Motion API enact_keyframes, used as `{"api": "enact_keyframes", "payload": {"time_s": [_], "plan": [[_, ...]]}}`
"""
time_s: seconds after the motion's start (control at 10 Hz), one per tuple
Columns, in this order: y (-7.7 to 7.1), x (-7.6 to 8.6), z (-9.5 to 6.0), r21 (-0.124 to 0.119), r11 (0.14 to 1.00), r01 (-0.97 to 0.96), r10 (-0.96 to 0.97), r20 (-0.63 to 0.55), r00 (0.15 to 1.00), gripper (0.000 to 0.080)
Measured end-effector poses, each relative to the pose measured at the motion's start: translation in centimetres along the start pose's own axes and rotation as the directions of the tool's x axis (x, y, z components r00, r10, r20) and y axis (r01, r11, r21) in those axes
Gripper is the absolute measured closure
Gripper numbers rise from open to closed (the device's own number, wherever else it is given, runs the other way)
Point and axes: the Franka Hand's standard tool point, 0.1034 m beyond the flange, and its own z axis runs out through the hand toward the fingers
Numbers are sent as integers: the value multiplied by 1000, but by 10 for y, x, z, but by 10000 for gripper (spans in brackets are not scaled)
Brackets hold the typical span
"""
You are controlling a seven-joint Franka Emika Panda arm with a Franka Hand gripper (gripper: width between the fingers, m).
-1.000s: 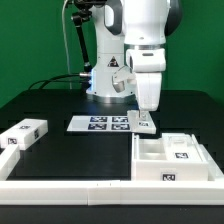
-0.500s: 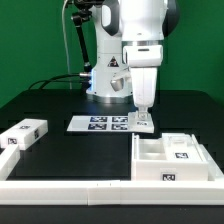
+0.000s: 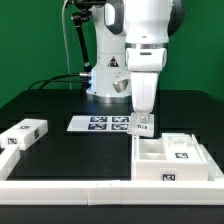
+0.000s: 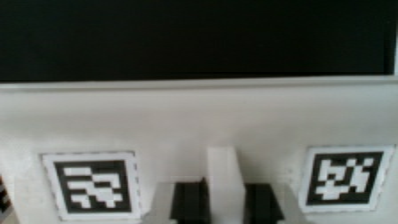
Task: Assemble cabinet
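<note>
The cabinet's big white shell (image 3: 172,168) lies at the exterior view's lower right, open side up, with a small tagged block (image 3: 181,153) inside it. My gripper (image 3: 144,124) points straight down just behind the shell's back wall, at the right end of the marker board (image 3: 100,124). In the wrist view a white cabinet part (image 4: 196,120) with two tags fills the lower two thirds of the frame. A white rib on it (image 4: 224,185) stands between my two dark fingers (image 4: 189,203), which sit close on either side of it. My gripper (image 4: 226,205) looks shut on that rib.
A white block with tags (image 3: 22,135) lies at the exterior view's left. A long thin white rail (image 3: 70,186) runs along the front of the black table. The robot's base (image 3: 105,75) and a cable stand behind the marker board.
The gripper has shifted slightly sideways over the marker board's right end, first toward the exterior view's left and then a little back. The white part in its grip has moved with it; nothing else has moved.
</note>
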Motion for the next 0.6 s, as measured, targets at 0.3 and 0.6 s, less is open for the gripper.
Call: {"api": "enact_keyframes", "payload": {"time_s": [0.3,0.6], "plan": [[1,2,-1,-29,1000,7,-7,-16,1000,729],[2,0,-1,-33,999,2,-3,-20,1000,729]]}}
